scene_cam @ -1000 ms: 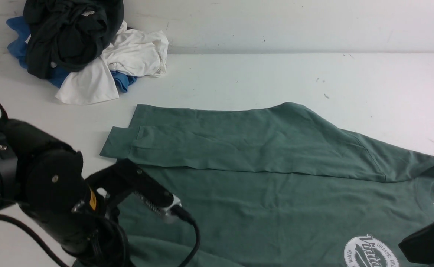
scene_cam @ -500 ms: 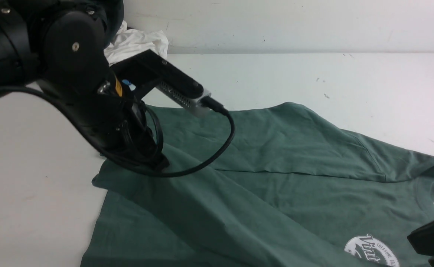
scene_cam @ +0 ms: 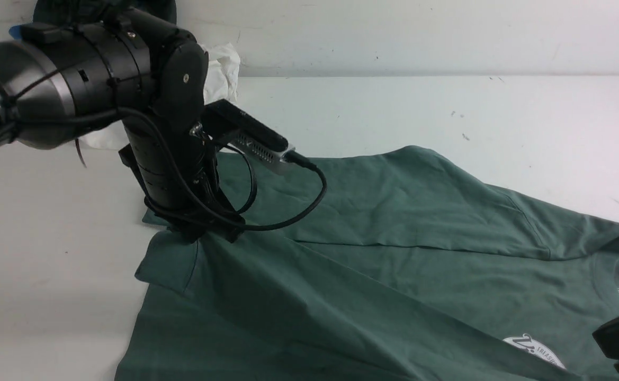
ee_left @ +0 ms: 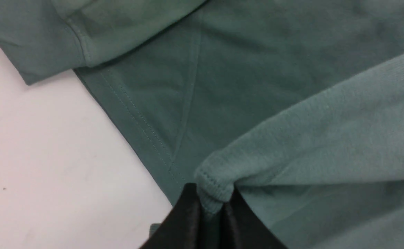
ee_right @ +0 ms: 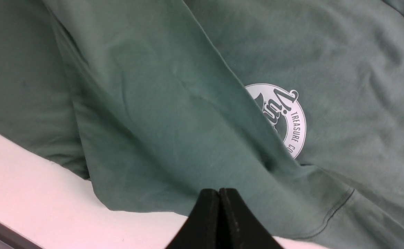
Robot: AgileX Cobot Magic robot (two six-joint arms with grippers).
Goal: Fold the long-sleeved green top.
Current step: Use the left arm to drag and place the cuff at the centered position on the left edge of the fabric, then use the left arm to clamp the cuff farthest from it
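Left pincer (ee_left: 212,194) pinches one cuff (ee_left: 208,181) of the one green long-sleeved top (scene_cam: 394,275); right pincer (ee_right: 219,194) is pressed together.

The white table (scene_cam: 394,106) carries 2 things: the green long-sleeved top (scene_cam: 394,275) (nearer, toward the right) and a heap of clothes (scene_cam: 220,69) at its far left.

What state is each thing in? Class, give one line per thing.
green top: spread on the table, both sleeves folded across its body, one half covering the logo
left gripper: shut on the top's cuff
right gripper: shut, nothing between its jaws
pile of clothes: crumpled, mostly hidden behind the left arm
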